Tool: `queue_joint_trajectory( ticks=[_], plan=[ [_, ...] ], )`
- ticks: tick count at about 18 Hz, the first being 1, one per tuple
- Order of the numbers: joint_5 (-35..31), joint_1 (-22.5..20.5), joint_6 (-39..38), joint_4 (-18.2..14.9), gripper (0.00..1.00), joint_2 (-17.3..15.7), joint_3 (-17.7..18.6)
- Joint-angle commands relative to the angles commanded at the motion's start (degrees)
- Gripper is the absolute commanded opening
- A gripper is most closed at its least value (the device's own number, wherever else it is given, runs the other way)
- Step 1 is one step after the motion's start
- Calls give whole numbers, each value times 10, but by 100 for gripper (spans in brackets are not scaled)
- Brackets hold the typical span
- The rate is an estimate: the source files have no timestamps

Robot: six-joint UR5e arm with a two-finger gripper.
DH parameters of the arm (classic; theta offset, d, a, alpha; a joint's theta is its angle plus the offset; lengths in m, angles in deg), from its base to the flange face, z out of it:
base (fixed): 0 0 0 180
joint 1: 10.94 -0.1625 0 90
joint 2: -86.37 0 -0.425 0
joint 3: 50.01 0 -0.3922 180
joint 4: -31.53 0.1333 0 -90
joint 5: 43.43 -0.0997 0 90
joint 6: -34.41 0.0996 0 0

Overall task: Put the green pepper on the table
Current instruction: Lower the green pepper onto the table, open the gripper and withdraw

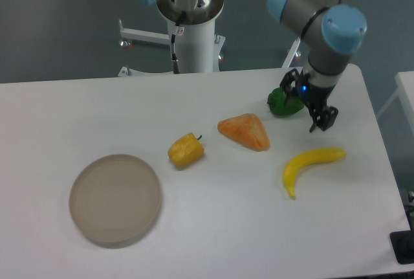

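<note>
The green pepper (283, 103) is small, glossy and dark green. It lies on the white table (213, 227) at the back right. My gripper (306, 100) points down just to the right of it. Its jaws stand apart: one black finger (289, 78) shows over the top of the pepper and the other finger (323, 118) shows in front and to the right. The fingers do not close on the pepper. I cannot tell whether a finger touches it.
An orange wedge-shaped toy (245, 131) lies left of the pepper. A yellow pepper (185, 150) lies further left, a yellow banana (311, 164) in front of the gripper, and a round beige-grey plate (115, 198) at the front left. The table's right edge is close to the gripper.
</note>
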Motion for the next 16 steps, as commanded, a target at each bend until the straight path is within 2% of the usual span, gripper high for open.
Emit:
queue_joint_trajectory(
  ticks=[5,10,16],
  plan=[
    [0,38,-42,-4,100,37,-51],
    [25,34,-32,2,100,30,-43],
    [25,28,-25,2,100,20,-28]
  ],
)
